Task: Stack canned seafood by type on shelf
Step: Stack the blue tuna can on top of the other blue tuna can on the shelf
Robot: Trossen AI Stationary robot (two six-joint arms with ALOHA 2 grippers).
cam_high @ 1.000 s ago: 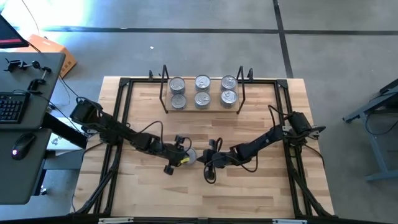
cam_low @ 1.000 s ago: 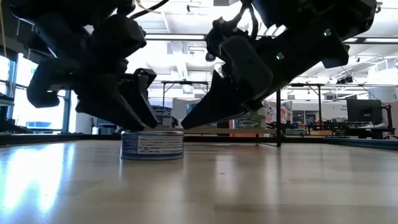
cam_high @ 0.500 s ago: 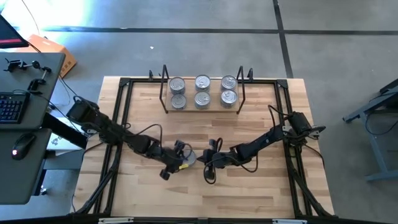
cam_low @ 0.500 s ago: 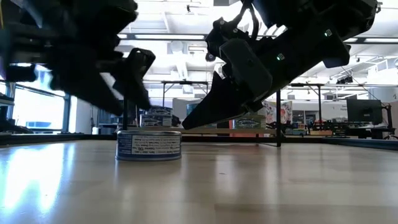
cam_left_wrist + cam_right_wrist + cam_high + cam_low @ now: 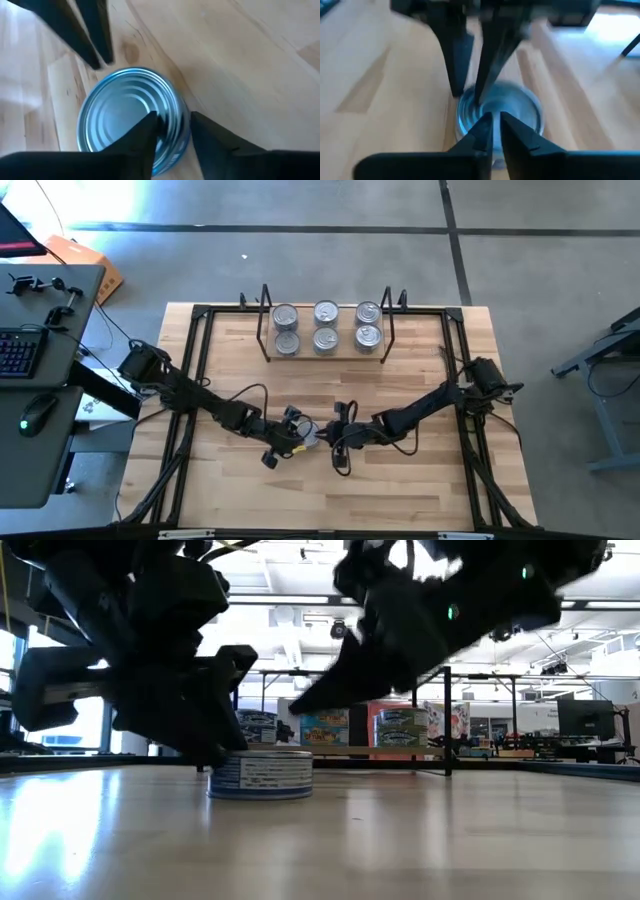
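One squat tin with a silver lid stands flat on the wooden table between my two grippers; the low view shows its blue-and-white label. My left gripper is down at the tin's left side, narrowly open, its fingers astride the rim. My right gripper is shut and hovers above the tin's right side, touching nothing. The shelf stands at the far edge and carries several tins in three pairs. My left gripper comes at the tin slanting down from the table's left. One fingertip lies over the lid near its rim, and the other stands outside the wall. The tin stays flat on the table. I cannot tell whether the fingers press it.
A black frame runs along the table's left, right and far edges. Bare wood lies between the tin and the shelf and toward the near edge. A desk with a keyboard stands left of the table.
My left gripper stayed beside the tin and came down a little. The tin slid a little toward the table's right, still flat. My right gripper rose above the tin.
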